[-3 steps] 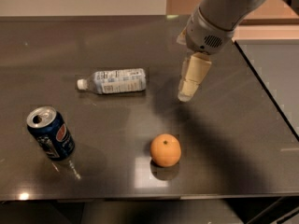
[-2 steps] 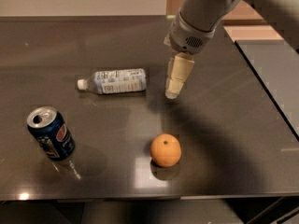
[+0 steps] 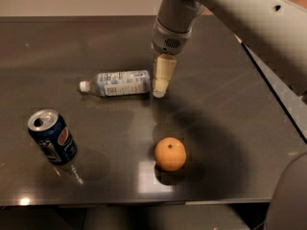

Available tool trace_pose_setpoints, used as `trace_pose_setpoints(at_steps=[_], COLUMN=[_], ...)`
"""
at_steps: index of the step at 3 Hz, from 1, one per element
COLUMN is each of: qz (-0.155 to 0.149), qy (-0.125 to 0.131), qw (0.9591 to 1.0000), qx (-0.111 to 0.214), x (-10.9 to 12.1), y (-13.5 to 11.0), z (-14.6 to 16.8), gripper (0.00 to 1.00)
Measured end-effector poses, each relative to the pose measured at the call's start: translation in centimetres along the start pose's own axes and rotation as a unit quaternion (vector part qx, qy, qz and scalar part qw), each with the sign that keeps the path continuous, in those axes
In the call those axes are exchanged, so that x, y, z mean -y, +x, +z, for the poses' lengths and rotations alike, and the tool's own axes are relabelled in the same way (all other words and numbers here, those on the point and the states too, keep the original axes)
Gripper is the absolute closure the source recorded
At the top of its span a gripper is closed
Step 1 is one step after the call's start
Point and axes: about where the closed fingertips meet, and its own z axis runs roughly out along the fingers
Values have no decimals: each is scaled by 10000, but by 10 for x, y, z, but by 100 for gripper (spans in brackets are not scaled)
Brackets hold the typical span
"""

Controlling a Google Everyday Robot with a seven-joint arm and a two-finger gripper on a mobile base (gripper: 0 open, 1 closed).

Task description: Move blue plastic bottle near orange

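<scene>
The blue plastic bottle (image 3: pixel 117 84) lies on its side on the dark table, its white cap pointing left and its base to the right. The orange (image 3: pixel 170 154) sits nearer the front, to the lower right of the bottle. My gripper (image 3: pixel 162 78) hangs from the grey arm and points down, its cream fingers (image 3: pixel 163 73) right beside the bottle's base, close to touching it. Nothing is held in it.
An open dark blue Pepsi can (image 3: pixel 52 136) stands upright at the front left. The table's (image 3: pixel 230 128) front edge runs just below the orange, and a seam runs diagonally along its right side. The arm's bulk fills the upper right.
My gripper has moved left across the table, from the right of the bottle to right beside its base. The bottle, orange and can have not moved.
</scene>
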Motion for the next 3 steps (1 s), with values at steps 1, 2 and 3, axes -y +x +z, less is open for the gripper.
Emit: trace_pose_setpoints(at_steps=[1,2,3], qz=[-86,-181,-273], qy=[-137,-271,-385], qw=[9998,9993,9987], qx=[-149,-179,-172], x=[7,8,8], y=[-15,-30,-45], z=[18,33,44], gripper=[0,0,0])
